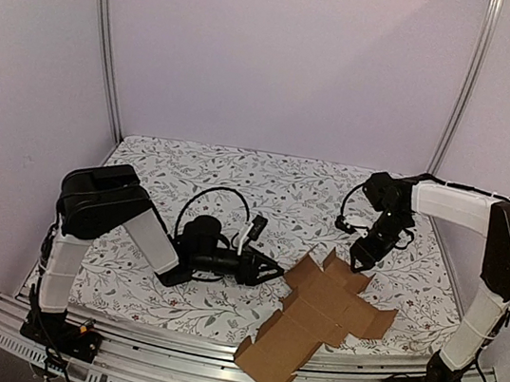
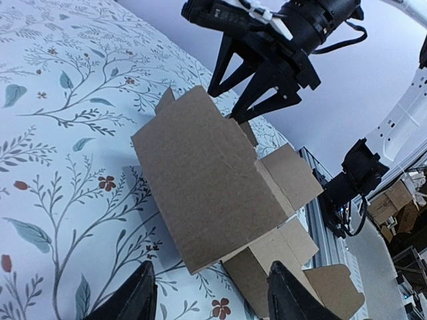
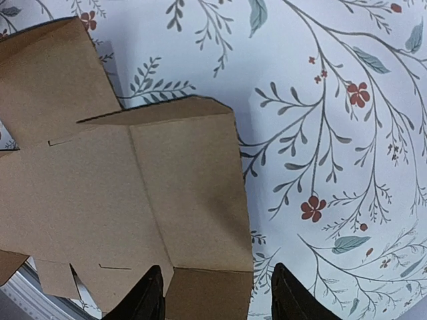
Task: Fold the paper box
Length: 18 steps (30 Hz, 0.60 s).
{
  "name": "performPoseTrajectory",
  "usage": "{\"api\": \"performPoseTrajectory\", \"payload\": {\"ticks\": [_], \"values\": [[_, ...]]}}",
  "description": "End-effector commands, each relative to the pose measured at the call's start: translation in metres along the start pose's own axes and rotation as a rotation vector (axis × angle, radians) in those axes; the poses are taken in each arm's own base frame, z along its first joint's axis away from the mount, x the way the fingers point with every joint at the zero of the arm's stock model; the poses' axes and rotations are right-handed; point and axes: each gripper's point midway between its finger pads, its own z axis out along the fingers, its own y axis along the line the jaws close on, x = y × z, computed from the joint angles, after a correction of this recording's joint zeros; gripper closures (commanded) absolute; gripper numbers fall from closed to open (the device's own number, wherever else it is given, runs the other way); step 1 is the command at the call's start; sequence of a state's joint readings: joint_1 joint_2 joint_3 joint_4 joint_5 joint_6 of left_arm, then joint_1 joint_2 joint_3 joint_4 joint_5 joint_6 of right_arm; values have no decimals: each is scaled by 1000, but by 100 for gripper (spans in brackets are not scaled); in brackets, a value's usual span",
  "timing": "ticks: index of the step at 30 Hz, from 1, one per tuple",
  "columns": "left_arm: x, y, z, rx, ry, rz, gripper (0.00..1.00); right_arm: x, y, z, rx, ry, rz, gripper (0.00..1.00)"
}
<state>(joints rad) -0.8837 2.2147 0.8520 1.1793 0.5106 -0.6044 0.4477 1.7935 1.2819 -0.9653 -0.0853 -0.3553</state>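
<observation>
task's thing: the plain brown, cross-shaped die-cut cardboard paper box [image 1: 318, 318], unfolded and lying mostly flat, no walls stood up
where it lies: on the right of centre at the near side of the table, on the white leaf-and-flower printed tablecloth [image 1: 237, 184]; its near end hangs out over the ribbed silver metal rail [image 1: 162, 364] at the table's edge
flaps: the left wrist view shows the panel nearest that arm lifted a little off the cloth, with shadow under it; small tabs at the far end tilt up
left gripper [image 1: 267, 272]: black two-finger hand lying low, aimed at the sheet's left side, just beside it; fingers spread, nothing between them
right gripper [image 1: 361, 255]: black two-finger hand pointing down at the sheet's far end; fingers spread apart and holding nothing; whether the tips touch the card cannot be told
step in hand: judged as the very start, both arms lining up on the sheet, no crease made
next move calls for: probably one hand pinning the centre panel while the other gets under a side panel and tips it up along its score line
risk: the overhanging end could let the light card slide or pivot off the edge when pushed
</observation>
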Motion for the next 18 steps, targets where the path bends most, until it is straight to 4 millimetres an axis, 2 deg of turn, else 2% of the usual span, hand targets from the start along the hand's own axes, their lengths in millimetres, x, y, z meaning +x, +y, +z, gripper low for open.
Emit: {"api": "performPoseTrajectory", "payload": {"ticks": [1,4,5,8,9,12,15,18], "values": [[-17,-13,-2,-48,20,-10,44,13,-10,5,-50,15,77,46],[-32,-14,-6,-145,56,-13,42,23,-16,9,-76,40,127,45],[-25,-4,-9,-233,133,-47,41,26,-17,11,-91,51,140,44],[-41,-6,-10,-404,265,-15,39,31,-17,13,-110,56,157,44],[-59,-5,-8,-491,283,15,38,31,-17,11,-110,49,159,44],[-70,-11,-9,-626,413,60,37,27,-18,5,-106,11,171,43],[-71,-18,-2,-690,499,124,37,24,-19,1,-102,-5,182,42],[-61,-21,9,-727,582,173,36,22,-22,0,-82,-22,188,42]]}}
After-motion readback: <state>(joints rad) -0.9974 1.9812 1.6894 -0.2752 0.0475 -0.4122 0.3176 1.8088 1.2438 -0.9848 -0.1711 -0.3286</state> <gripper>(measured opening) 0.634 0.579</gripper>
